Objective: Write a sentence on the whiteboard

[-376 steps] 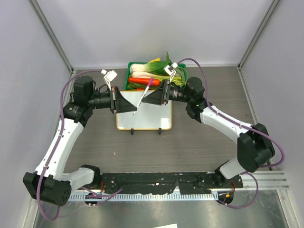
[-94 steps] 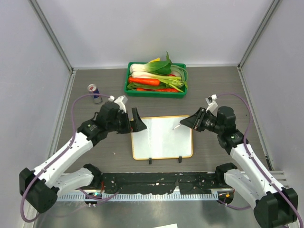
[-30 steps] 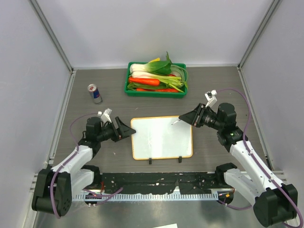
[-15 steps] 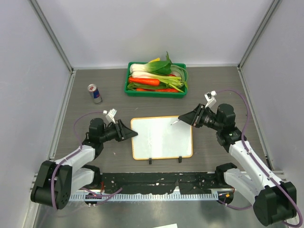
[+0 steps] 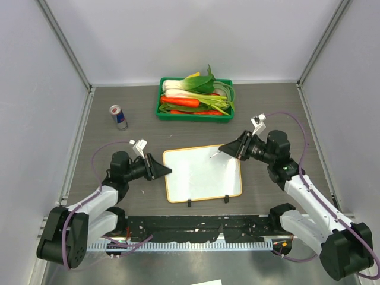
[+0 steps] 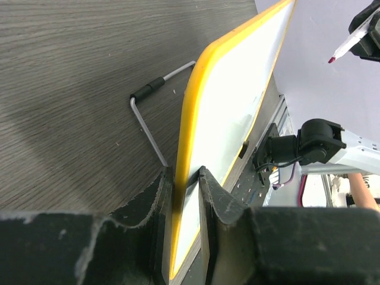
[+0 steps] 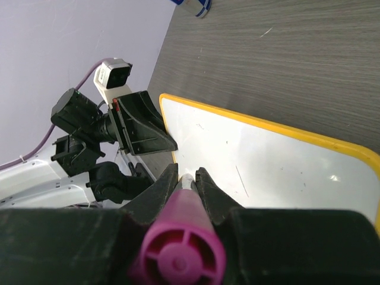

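Note:
The whiteboard (image 5: 202, 173) stands propped at a slant at the table's middle, white with a thin orange-yellow rim (image 6: 199, 101). My left gripper (image 5: 168, 171) is shut on its left edge; in the left wrist view both fingers (image 6: 187, 178) pinch the rim. My right gripper (image 5: 224, 148) hovers over the board's far right corner, shut on a purple-magenta marker (image 7: 177, 249). The marker's tip (image 5: 212, 156) points down and left, just above the white face (image 7: 267, 160). The sentence is not in view; the face carries only faint thin marks.
A green tray (image 5: 193, 117) of vegetables stands at the back centre. A small drink can (image 5: 119, 116) stands upright at the back left. The board's wire stand legs (image 5: 190, 203) stick out at its near edge. Grey walls close in on both sides.
My left gripper reached down to the board's left edge and shut on it. The board turned slightly. My right gripper with the marker moved right and nearer, then drifted a little left.

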Controlling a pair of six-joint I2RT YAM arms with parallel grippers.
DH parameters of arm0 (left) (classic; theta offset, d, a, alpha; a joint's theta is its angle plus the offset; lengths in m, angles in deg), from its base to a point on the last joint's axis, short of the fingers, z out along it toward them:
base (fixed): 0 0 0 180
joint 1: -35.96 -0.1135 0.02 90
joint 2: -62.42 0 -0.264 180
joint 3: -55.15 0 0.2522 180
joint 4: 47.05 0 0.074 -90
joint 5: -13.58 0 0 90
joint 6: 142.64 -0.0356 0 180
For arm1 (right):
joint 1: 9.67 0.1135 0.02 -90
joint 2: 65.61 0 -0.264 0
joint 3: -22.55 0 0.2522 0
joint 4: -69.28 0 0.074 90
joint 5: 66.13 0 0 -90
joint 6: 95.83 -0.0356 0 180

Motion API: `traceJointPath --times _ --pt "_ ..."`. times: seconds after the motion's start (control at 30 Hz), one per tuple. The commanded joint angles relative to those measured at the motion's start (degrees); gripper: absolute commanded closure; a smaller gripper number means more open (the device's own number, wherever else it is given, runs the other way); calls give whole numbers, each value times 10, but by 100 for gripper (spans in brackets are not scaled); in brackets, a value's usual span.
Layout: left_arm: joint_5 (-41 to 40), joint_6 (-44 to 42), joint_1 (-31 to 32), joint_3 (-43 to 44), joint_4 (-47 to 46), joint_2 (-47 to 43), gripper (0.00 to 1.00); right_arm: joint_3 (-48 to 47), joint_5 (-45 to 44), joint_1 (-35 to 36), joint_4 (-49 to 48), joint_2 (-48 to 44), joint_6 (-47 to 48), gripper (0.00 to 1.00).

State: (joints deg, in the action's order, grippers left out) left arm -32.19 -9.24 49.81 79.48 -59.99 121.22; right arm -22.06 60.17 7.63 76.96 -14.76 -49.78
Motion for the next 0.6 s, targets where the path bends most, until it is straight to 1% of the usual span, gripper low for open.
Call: traceJointPath --times 0.0,0.1,0.2,0.27,0.57 --pt "8 -21 7 -8 10 -10 96 -14 -31 30 -27 8 1 99" --pt "2 -21 13 -10 7 -11 100 -23 -68 67 -17 17 14 99" --pt "-1 -22 18 -9 3 -9 100 -30 -95 106 -16 28 18 99" --pt "0 -23 21 -8 -7 -4 100 -35 -127 131 -16 35 25 99" --pt "-8 -27 39 0 -28 27 100 -61 -223 208 -19 54 50 98"
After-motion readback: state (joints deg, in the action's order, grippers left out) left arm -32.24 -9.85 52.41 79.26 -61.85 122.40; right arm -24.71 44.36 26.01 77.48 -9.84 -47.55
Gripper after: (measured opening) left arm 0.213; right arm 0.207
